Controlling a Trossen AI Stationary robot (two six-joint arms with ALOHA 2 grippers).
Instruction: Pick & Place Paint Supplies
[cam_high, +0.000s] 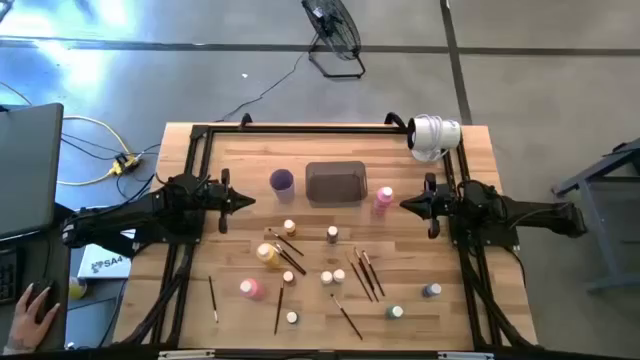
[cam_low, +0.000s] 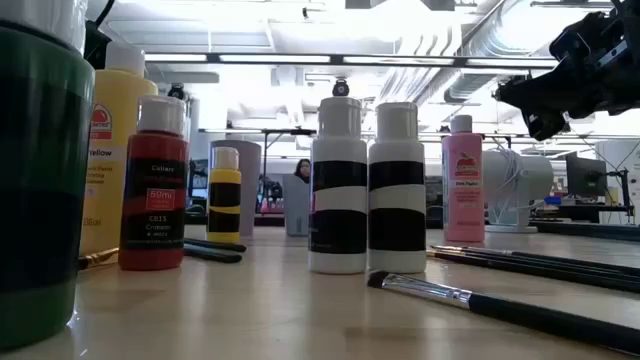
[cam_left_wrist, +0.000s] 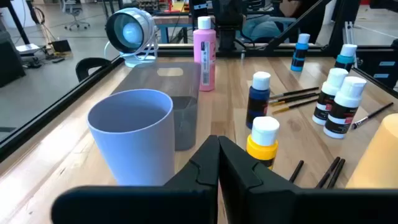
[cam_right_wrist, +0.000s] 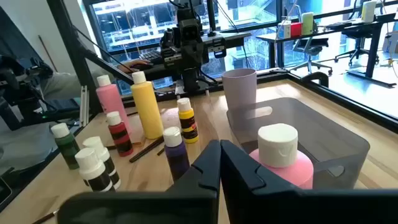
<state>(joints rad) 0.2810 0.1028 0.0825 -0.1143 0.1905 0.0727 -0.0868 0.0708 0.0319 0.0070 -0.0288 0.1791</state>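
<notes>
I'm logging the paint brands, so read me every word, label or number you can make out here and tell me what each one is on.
"SA4": white box on the floor by the table's left edge.
"...ellow": label of the big yellow bottle, its start cut off.
"Crimson": red bottle; its smaller print is too blurred to read.
Pink bottle: label print too small to read.
Black-and-white bottles: no readable text.

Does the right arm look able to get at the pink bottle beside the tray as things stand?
Probably yes. The pink bottle stands just ahead of the shut right gripper, on its side of the tray, with nothing between them.
</notes>
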